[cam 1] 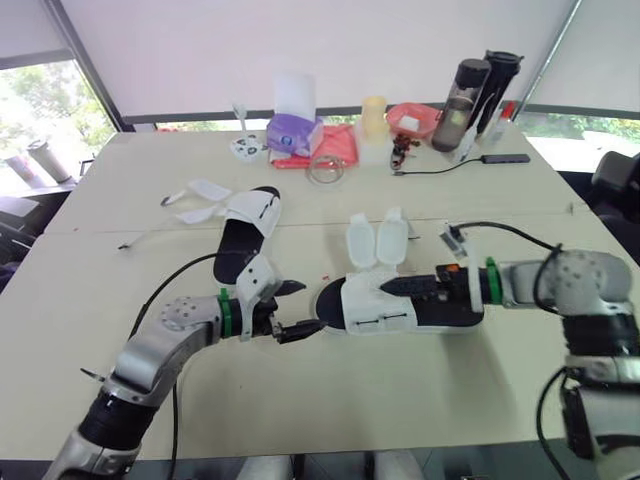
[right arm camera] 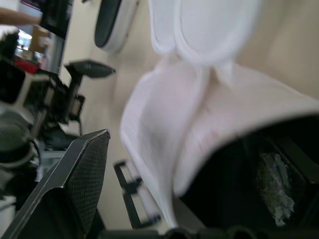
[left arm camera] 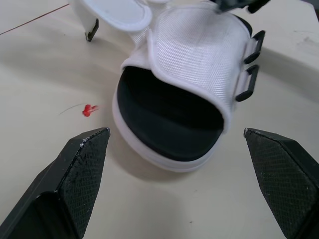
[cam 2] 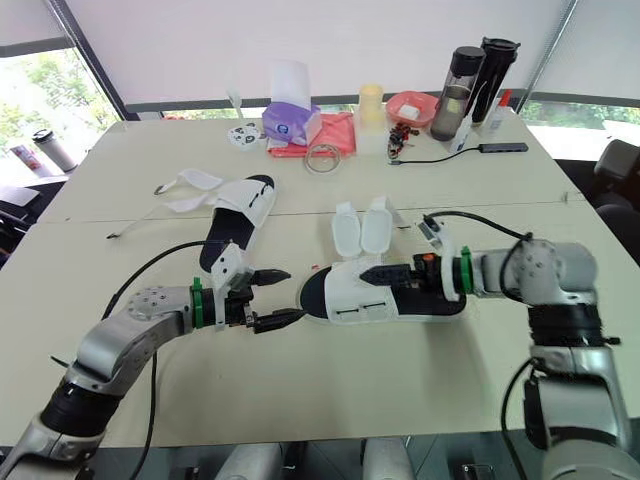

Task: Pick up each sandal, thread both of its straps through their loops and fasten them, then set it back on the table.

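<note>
The left tool (cam 1: 306,307) hangs wide open just short of the toe of the near sandal (cam 1: 375,308). The right tool (cam 1: 405,287) reaches from the heel end over that sandal's white upper; it is open, not clamped there. The sandal rests on the worktop (cam 1: 450,390), its two straps (cam 1: 362,240) flipped up, clear of the black loops (left arm camera: 251,74). The far sandal (cam 1: 245,240) lies beyond, its straps also loose. By my reading nothing is fastened yet, so both sandals are left to do

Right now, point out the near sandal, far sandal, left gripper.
near sandal (cam 1: 365,302), left eye view, white upper
far sandal (cam 1: 235,255), left eye view, black footbed
left gripper (cam 1: 312,305), left eye view, midway between fingertips
</note>
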Controlling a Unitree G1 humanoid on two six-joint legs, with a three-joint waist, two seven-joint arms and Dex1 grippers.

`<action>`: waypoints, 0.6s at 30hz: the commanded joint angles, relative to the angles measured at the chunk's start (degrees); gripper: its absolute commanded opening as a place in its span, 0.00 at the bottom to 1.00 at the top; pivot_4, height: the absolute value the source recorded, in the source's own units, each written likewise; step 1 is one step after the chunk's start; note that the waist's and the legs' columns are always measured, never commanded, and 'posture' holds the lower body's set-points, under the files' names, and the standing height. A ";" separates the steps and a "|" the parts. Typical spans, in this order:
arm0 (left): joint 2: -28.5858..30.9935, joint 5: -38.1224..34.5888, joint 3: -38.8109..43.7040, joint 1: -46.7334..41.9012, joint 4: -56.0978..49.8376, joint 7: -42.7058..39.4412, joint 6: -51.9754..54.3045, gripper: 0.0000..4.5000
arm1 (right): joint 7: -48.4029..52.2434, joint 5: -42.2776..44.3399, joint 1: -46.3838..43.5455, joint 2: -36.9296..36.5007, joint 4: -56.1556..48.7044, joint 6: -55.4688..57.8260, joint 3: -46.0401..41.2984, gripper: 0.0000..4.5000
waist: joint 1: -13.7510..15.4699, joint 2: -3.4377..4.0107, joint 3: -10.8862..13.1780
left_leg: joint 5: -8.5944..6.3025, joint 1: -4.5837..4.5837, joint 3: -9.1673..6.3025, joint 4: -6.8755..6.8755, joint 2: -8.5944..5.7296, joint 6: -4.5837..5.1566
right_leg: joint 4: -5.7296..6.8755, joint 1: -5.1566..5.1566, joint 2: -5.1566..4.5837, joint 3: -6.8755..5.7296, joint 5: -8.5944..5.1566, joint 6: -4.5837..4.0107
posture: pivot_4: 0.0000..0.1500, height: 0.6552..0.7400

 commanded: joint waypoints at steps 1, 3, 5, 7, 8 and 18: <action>-0.40 0.70 0.04 -1.37 1.72 -2.76 -3.16 0.69 | 1.03 0.83 2.03 -2.26 -6.90 -1.70 -2.42 1.00 | -0.14 0.00 0.00 | 0.00 -0.01 0.00 0.01 0.00 0.00 | 0.00 0.00 0.00 0.00 0.00 0.00 | 1.00 1.00; -1.07 1.73 -0.86 -2.91 4.56 -4.42 -4.78 0.46 | 1.23 1.48 3.24 -3.41 -8.82 -2.31 -5.20 1.00 | -0.13 0.00 0.00 | 0.00 -0.01 0.02 0.03 0.00 0.00 | 0.00 0.00 -0.01 0.01 0.00 0.00 | 1.00 1.00; -2.09 2.82 -2.09 -4.73 7.56 -6.31 -6.45 0.24 | 0.58 1.69 3.27 -3.61 -8.87 -2.75 -8.05 1.00 | -0.01 0.00 0.00 | 0.00 -0.01 0.02 0.05 0.01 0.00 | 0.00 0.01 0.00 0.00 0.00 0.00 | 1.00 1.00; -3.22 4.19 -3.53 -6.59 10.46 -7.83 -8.18 0.01 | -0.85 1.43 2.53 -2.95 -7.79 -2.98 -10.24 1.00 | 0.05 -0.01 0.00 | 0.00 -0.01 0.02 0.08 0.00 0.00 | 0.00 0.03 0.00 0.00 0.00 0.00 | 1.00 1.00; -3.93 5.07 -4.38 -7.74 12.04 -8.50 -9.00 0.01 | -1.91 1.29 1.76 -2.16 -7.07 -3.00 -11.34 1.00 | 0.05 -0.01 0.00 | 0.00 -0.01 0.02 0.10 -0.01 0.01 | 0.00 0.05 0.00 0.00 0.01 0.02 | 1.00 1.00; -9.06 12.30 -10.52 -16.40 23.82 -14.17 -14.24 0.01 | -25.11 -0.86 -15.66 15.98 13.49 -2.67 -28.79 1.00 | -0.45 -0.01 0.00 | 0.03 -0.01 0.01 0.06 -0.01 -0.01 | 0.06 -0.01 0.02 0.01 0.18 0.27 | 1.00 1.00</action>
